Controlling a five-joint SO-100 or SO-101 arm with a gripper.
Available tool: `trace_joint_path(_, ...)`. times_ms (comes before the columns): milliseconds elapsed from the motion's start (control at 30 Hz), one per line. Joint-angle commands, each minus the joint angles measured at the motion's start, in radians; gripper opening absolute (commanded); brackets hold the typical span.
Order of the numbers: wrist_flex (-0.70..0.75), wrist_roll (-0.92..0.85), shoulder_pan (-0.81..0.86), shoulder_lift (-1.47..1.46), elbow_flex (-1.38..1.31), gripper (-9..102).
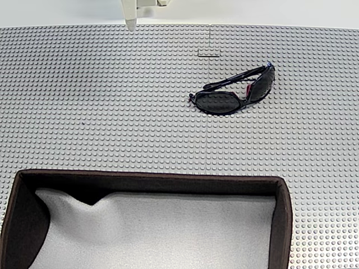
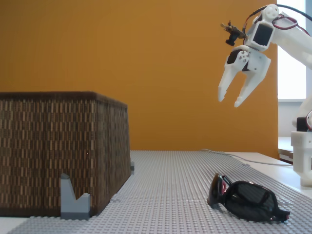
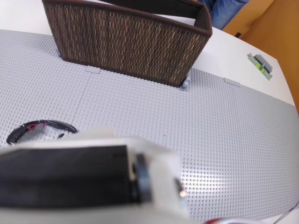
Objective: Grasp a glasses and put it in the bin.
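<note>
The black glasses [image 1: 235, 89] lie on the grey studded table, lenses facing the bin, with a pink-red spot near the bridge. From the side fixed view the glasses [image 2: 246, 197] rest at the lower right. My white gripper [image 2: 229, 101] hangs high above them, open, with nothing between its fingers. One fingertip [image 1: 130, 21] pokes in at the top edge, far left of the glasses. The brown woven bin [image 1: 151, 179] with white lining stands near the front edge, also seen as the bin [image 2: 58, 146] and the bin [image 3: 131, 42]. The glasses [image 3: 42, 126] peek out beside my gripper body.
Grey studded baseplates [image 1: 112, 101] cover the table. Grey corner brackets [image 2: 74, 201] hold the bin's base. A small green and grey brick stack [image 3: 260, 63] sits at the far table edge. A thin cable [image 2: 229, 155] runs along the back. An orange wall stands behind.
</note>
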Motion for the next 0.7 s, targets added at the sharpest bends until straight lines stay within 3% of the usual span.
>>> trace_joint_path(0,-0.402,-0.064,0.054,0.227,0.39,0)
trace_joint_path(367,-0.428,-0.086,0.038,0.207,0.38,0)
trace_joint_path(567,-0.37,0.046,-0.227,0.052,0.341,0)
trace_joint_path(600,-0.383,0.095,-0.351,-0.006,0.337,0)
trace_joint_path(667,-0.407,0.109,-0.456,-0.051,0.347,11)
